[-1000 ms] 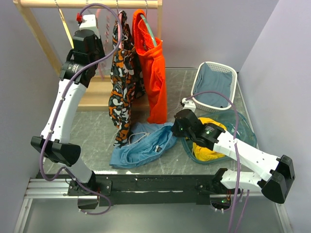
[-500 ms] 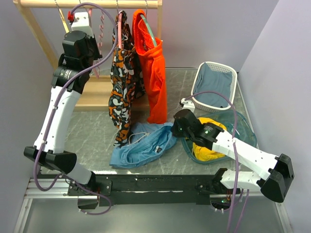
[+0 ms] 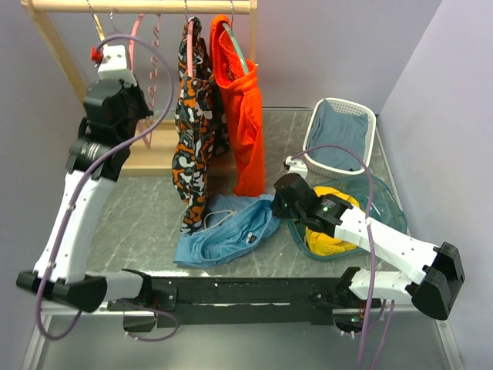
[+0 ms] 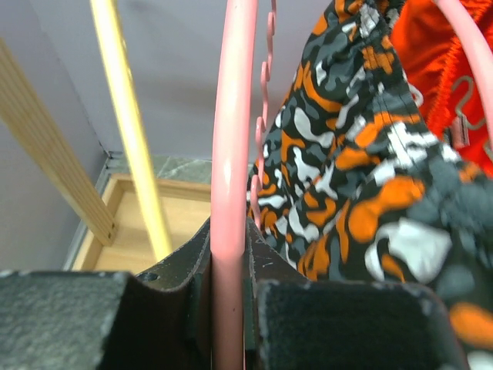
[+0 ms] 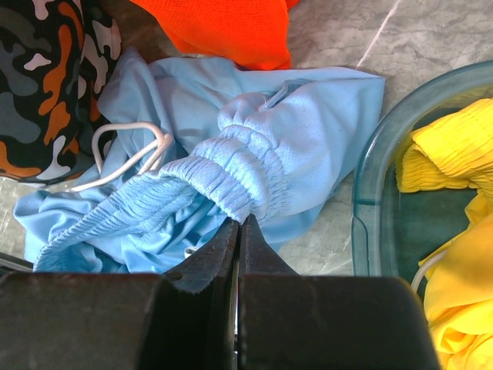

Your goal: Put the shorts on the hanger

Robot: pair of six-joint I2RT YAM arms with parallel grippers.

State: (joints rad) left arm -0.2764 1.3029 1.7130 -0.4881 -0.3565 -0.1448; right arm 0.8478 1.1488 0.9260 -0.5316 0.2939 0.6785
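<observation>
The sky-blue shorts (image 3: 227,231) lie crumpled on the table in front of the rack. My right gripper (image 3: 279,202) is at their right edge. In the right wrist view its jaws (image 5: 243,220) are shut, pinching the elastic waistband of the shorts (image 5: 254,154). The pink hanger (image 3: 139,35) is off the wooden rail, at its left, its wavy bar facing right. My left gripper (image 3: 117,54) is raised up to it. In the left wrist view the hanger's smooth arm (image 4: 235,139) runs straight between the jaws of the left gripper (image 4: 229,258), which are shut on it.
Camouflage shorts (image 3: 192,131) and orange mesh shorts (image 3: 243,116) hang on the rail (image 3: 154,6) to the hanger's right. A cream-yellow hanger (image 3: 100,31) hangs at the left. A white basket (image 3: 323,108) and a teal bowl (image 3: 389,208) with yellow cloth sit at the right.
My left arm has swung left along the rail with the pink hanger, away from the camouflage shorts. The right arm and the shorts have stayed put.
</observation>
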